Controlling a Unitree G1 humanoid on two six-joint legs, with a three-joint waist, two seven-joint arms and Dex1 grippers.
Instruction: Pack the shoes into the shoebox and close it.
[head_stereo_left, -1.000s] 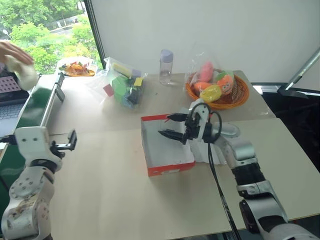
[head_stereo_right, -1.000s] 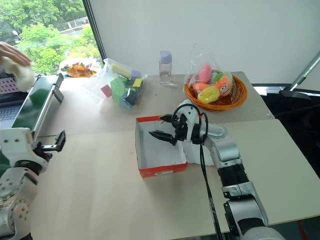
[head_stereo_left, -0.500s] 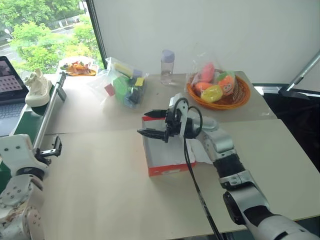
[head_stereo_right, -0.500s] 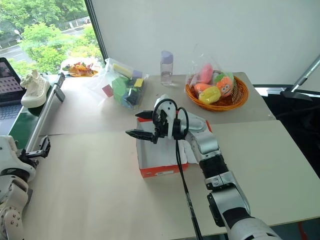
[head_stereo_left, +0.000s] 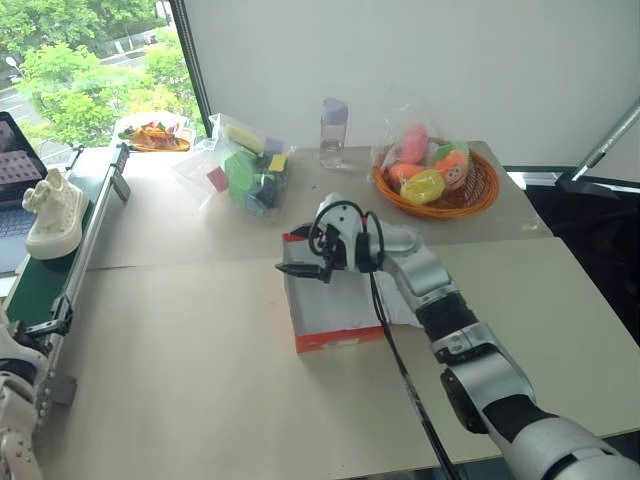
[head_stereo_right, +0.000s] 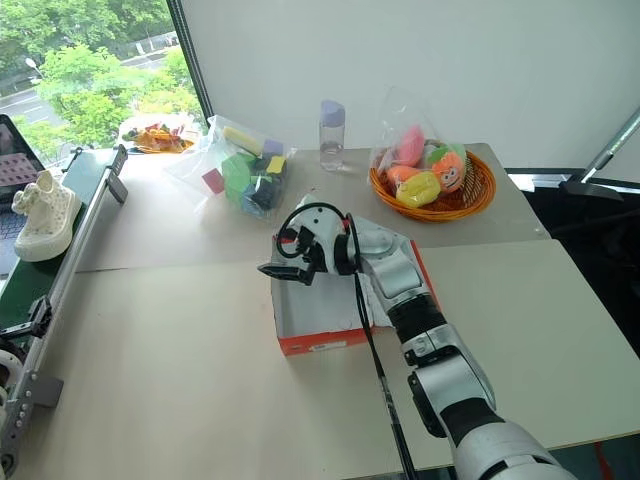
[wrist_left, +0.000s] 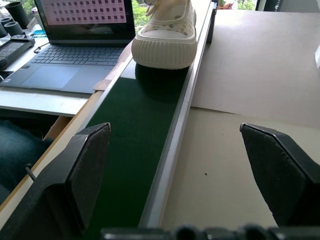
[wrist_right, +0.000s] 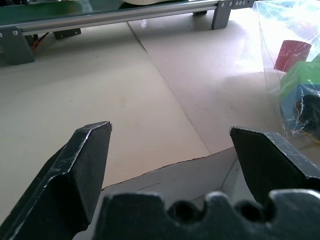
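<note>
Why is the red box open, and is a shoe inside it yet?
The shoebox is open and empty: its white inside shows bare. One shoe stands upright on the green conveyor belt, far from it.

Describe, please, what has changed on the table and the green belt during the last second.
A person's hand set one cream shoe on the green conveyor belt and went away; the shoe has travelled along it toward the robot. The right gripper, jaws open and empty, swung left across the open shoebox to its left edge. The left gripper, open too, moved left to the belt. Shoebox, basket and bottle stayed in place.
</note>
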